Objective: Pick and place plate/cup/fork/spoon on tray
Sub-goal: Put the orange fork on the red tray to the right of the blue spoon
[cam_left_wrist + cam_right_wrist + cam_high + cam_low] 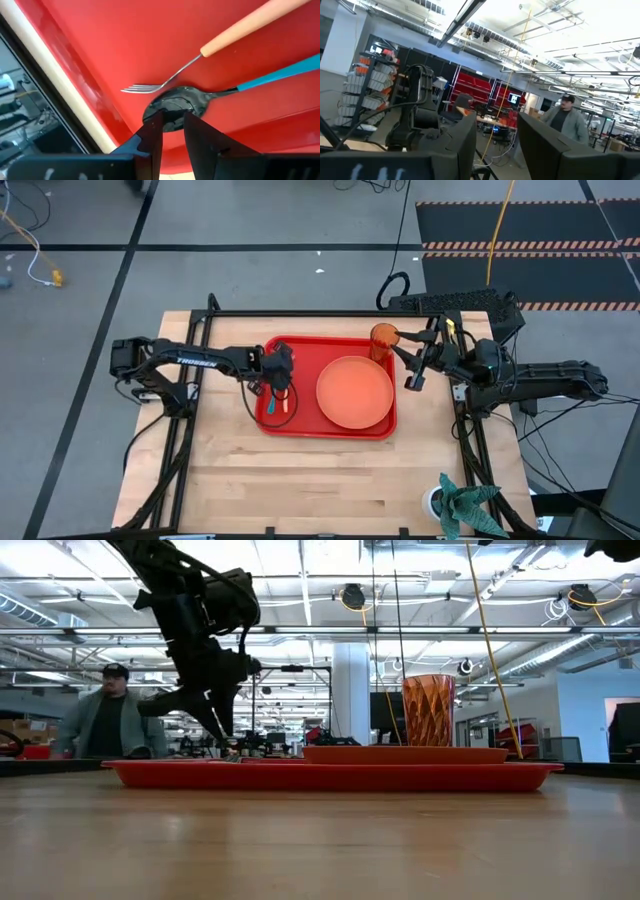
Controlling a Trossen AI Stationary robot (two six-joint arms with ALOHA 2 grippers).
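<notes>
With the plate (354, 391), cup (383, 339), fork (210, 47) and spoon (200, 97) all lying on the tray (300, 352), the task looked nearly finished: the left gripper (278, 368) hovered narrowly parted over the spoon's bowl, while the right gripper (415, 360) waited spread beside the tray.

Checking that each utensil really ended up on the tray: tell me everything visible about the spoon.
The spoon has a dark, glossy metal bowl and a thin light-blue handle that looks plastic. It lies flat on the red tray, at the tray's left end in the high view. The fork lies beside it, tines close to the bowl; contact cannot be told. The left gripper stands low over the bowl, fingers apart either side of its edge, not visibly gripping.
</notes>
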